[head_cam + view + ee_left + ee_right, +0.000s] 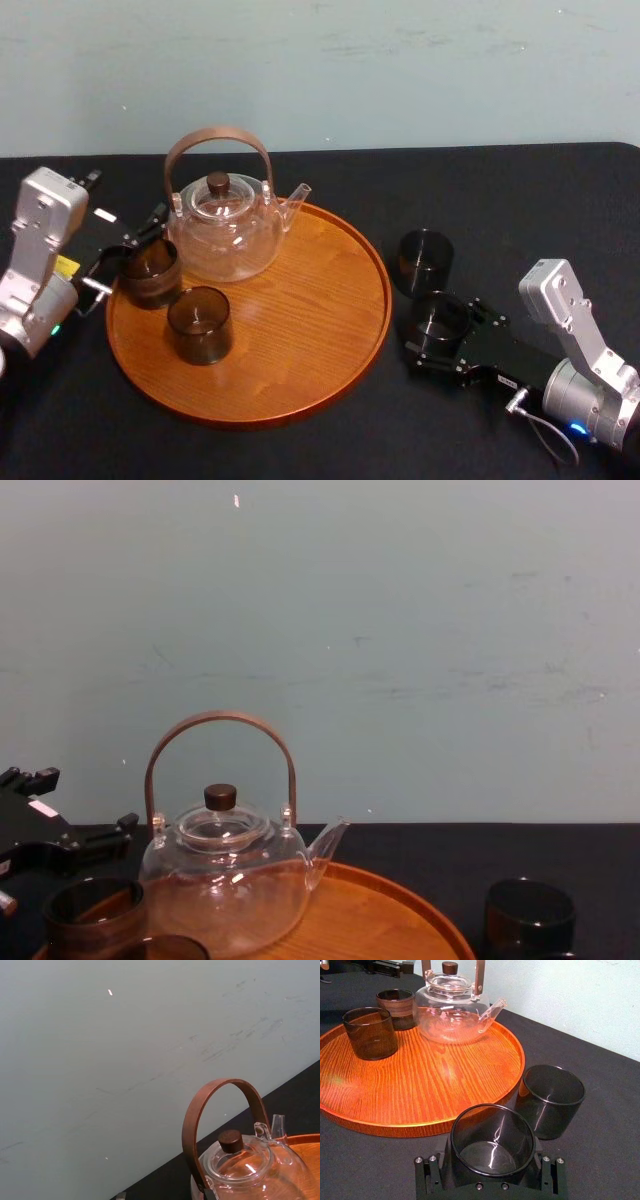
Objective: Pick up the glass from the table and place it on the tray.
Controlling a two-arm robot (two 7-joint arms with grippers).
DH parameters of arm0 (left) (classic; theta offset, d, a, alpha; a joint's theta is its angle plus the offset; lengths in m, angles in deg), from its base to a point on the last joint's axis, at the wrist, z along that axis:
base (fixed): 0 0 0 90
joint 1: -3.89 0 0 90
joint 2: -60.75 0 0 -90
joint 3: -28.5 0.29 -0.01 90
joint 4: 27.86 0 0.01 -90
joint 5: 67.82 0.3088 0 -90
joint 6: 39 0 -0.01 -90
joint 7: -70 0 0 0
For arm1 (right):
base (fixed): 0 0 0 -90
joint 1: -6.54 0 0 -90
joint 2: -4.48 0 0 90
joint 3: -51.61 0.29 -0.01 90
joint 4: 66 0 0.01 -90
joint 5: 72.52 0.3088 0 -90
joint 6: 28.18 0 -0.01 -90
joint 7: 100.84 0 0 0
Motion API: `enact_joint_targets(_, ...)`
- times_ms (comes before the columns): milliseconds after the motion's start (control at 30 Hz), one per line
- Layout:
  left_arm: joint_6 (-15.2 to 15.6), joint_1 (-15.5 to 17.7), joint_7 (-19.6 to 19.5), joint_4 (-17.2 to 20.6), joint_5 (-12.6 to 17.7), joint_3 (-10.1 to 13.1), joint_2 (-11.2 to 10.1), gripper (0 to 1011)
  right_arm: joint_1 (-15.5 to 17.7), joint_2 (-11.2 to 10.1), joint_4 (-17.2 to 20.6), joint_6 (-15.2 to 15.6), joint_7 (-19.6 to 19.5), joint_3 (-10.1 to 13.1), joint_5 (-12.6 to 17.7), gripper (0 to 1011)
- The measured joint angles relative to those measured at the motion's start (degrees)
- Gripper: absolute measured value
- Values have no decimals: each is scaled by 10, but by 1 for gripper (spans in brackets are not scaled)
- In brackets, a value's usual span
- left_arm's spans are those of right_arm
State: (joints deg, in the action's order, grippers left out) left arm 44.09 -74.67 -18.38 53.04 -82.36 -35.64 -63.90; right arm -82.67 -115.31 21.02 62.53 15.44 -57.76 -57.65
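On the black table, just right of the round wooden tray, stands a dark glass. My right gripper is open around it from the near right. From the right wrist the same glass stands between the open fingers of my right gripper. A second dark glass stands on the table just behind. My left gripper is open at the tray's left rim, its fingers above and behind a brown glass on the tray.
A glass teapot with a brown hoop handle stands at the back of the tray, spout pointing right. Another dark glass stands on the tray's front left. The tray's right half is bare wood. A pale wall rises behind the table.
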Motion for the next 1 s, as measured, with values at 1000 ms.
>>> enact_joint_targets(1000, 0, 0, 0, 0, 0, 0, 0, 1001, 3, -2, 4, 1, -4, 2, 1, 907)
